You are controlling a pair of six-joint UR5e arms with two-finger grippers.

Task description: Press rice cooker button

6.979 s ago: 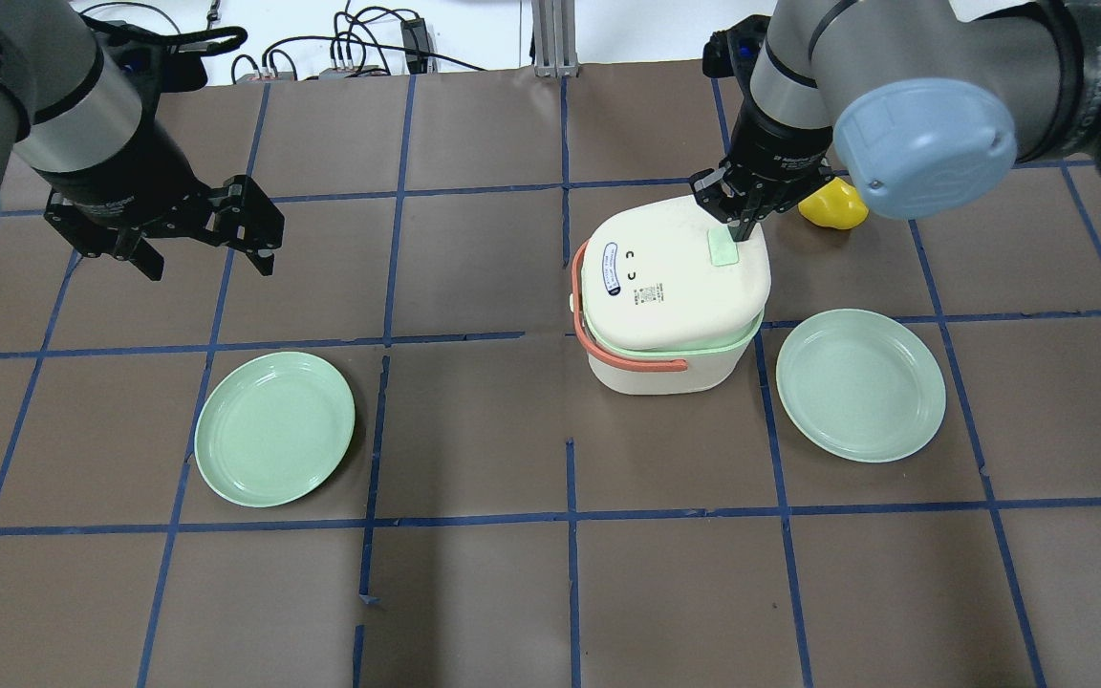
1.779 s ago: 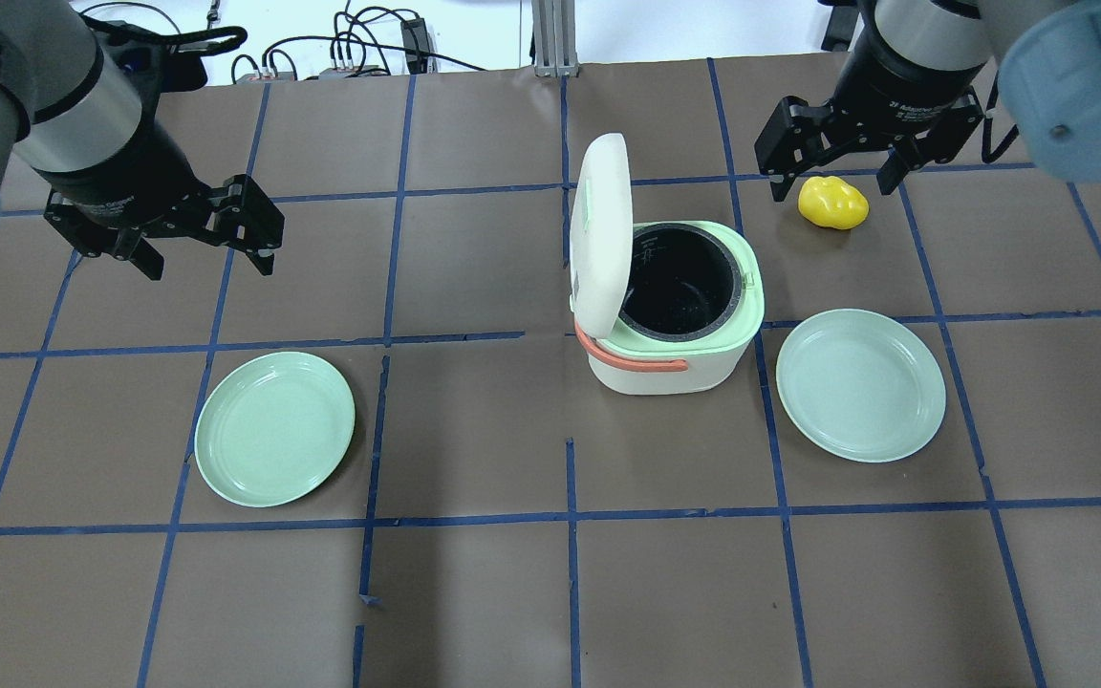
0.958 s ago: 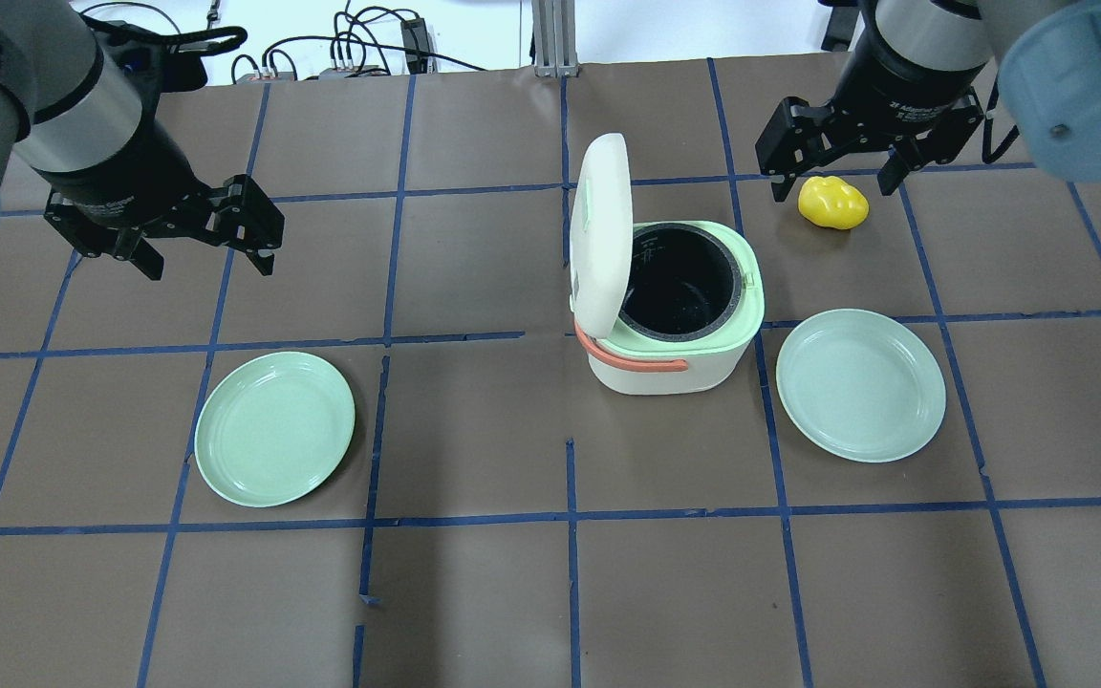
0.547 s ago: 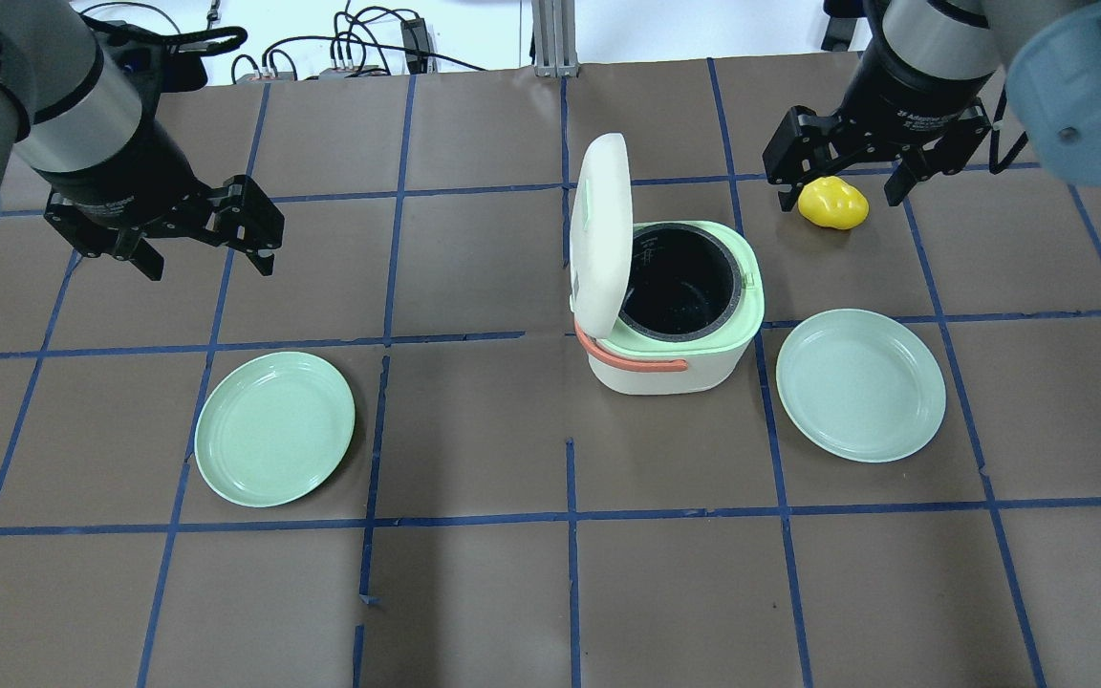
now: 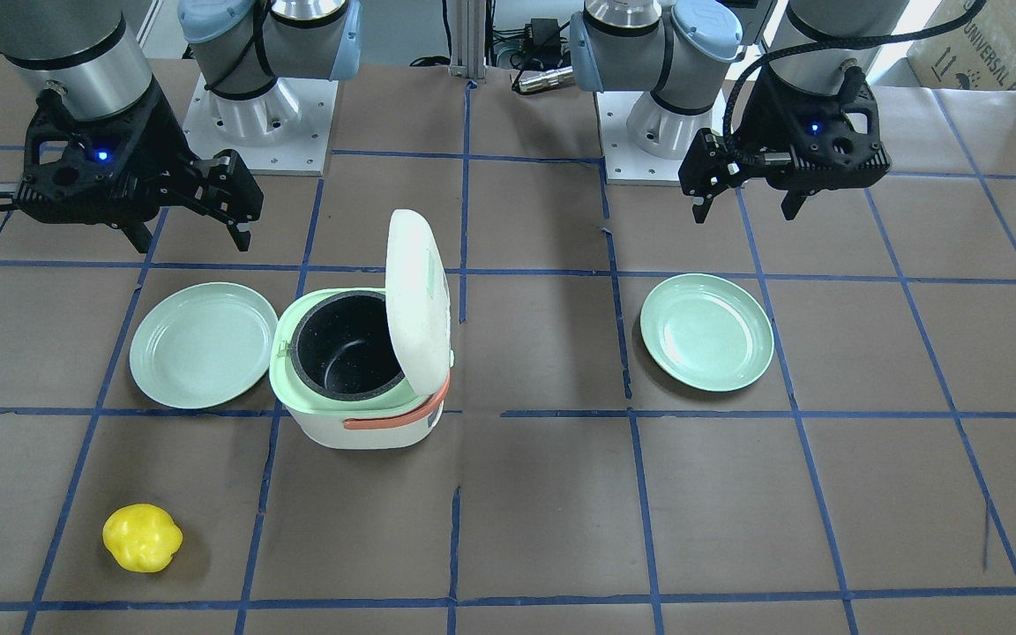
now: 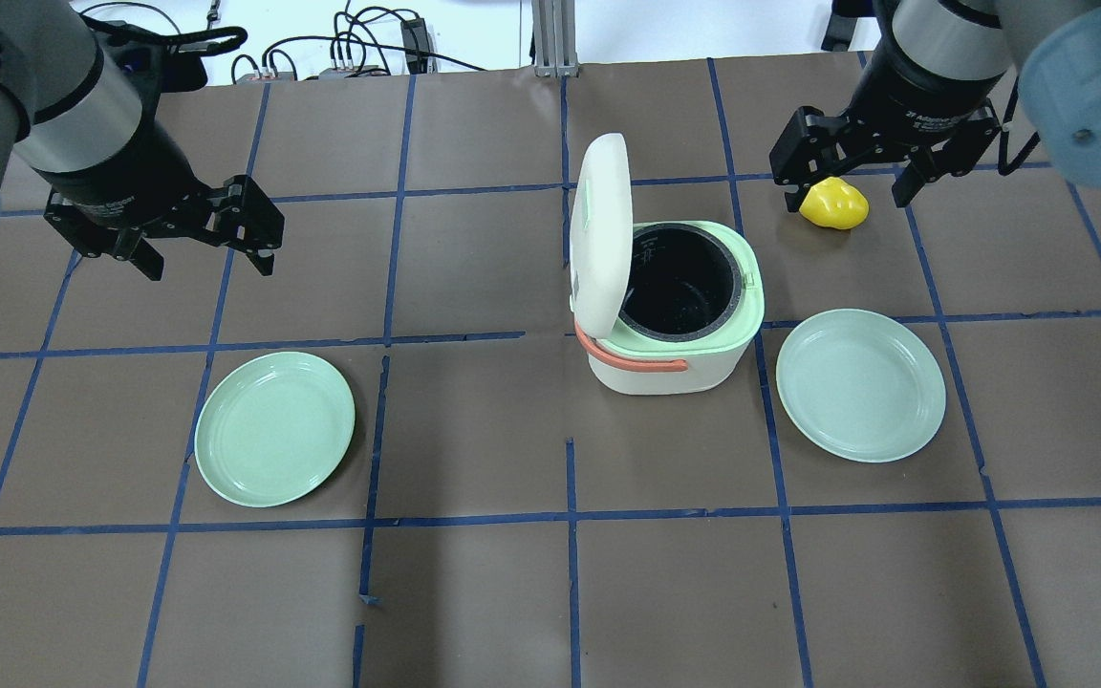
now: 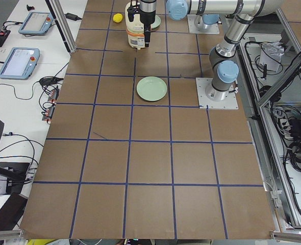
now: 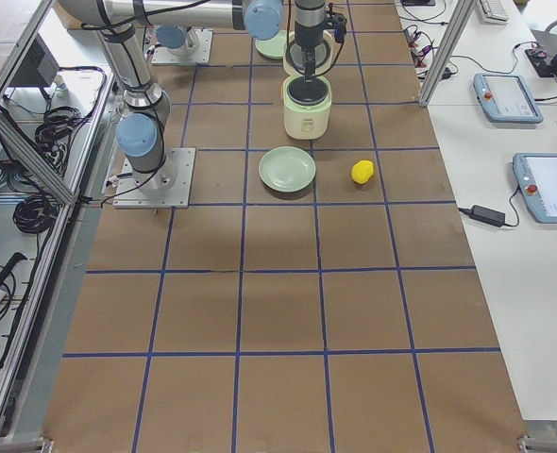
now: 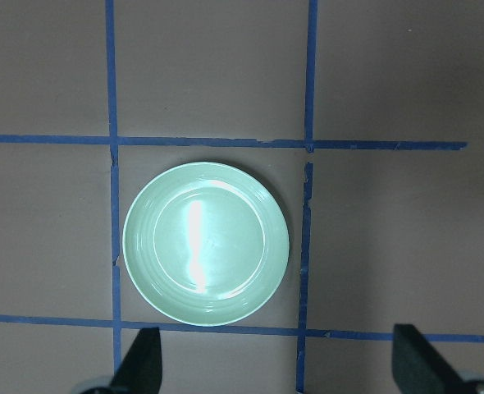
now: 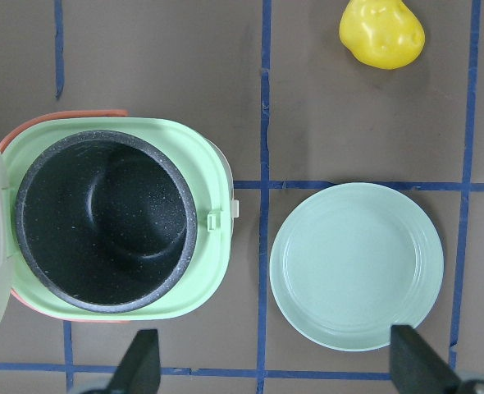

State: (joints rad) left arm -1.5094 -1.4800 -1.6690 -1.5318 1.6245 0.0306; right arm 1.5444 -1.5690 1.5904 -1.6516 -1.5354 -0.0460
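Shows the rice cooker (image 6: 675, 358) just right of centre in the overhead frame, lid upright and black pot exposed, with the right gripper (image 6: 844, 201) at upper right and the left gripper (image 6: 208, 269) at upper left, each with its 2 fingers spread apart.

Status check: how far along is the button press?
Looks done: the lid of the rice cooker stands open, baring the black inner pot. In hand: nothing; the right gripper and left gripper hang open, clear of it. Left: nothing visible.
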